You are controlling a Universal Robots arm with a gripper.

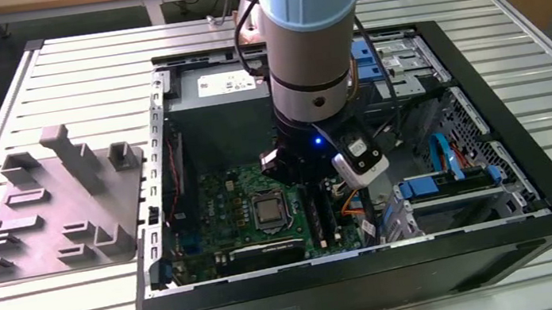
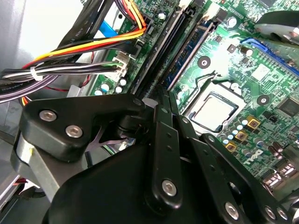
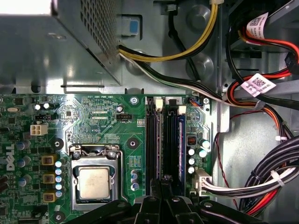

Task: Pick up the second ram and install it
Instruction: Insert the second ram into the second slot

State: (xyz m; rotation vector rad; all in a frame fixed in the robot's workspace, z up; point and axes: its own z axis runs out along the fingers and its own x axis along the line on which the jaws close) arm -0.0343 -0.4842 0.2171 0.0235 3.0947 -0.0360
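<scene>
Pinching the ram (image 3: 169,144), the tool (image 2: 162,93) is pressed together on it and stands low over the board (image 3: 93,116), with its black links crowding the near edge in both wrist views. The ram shows edge-on as a narrow dark bar running away from the tool along the line of the slots (image 3: 152,140); whether it sits fully home I cannot tell. Just beside it, on the cable side, a stick (image 3: 180,140) with a blue label stands in the neighbouring slot. On the other side of the slots lies the processor (image 3: 94,182), its silver lid framed by a metal clamp. A bundle of black, white and purple cables (image 3: 261,182), held by a white tie, runs to a white plug near the slots. Past the far ends of the slots is a perforated metal box (image 3: 46,51), with yellow, black and white wires leaving it. In the exterior view the arm (image 1: 309,38) comes straight down into the open case (image 1: 508,132), which lies on a slatted desk (image 1: 82,60). A blue light glows at the wrist. On the desk, at the exterior view's left of the case and well apart from the tool, lies a grey plate (image 1: 59,208) with upright blocks.
</scene>
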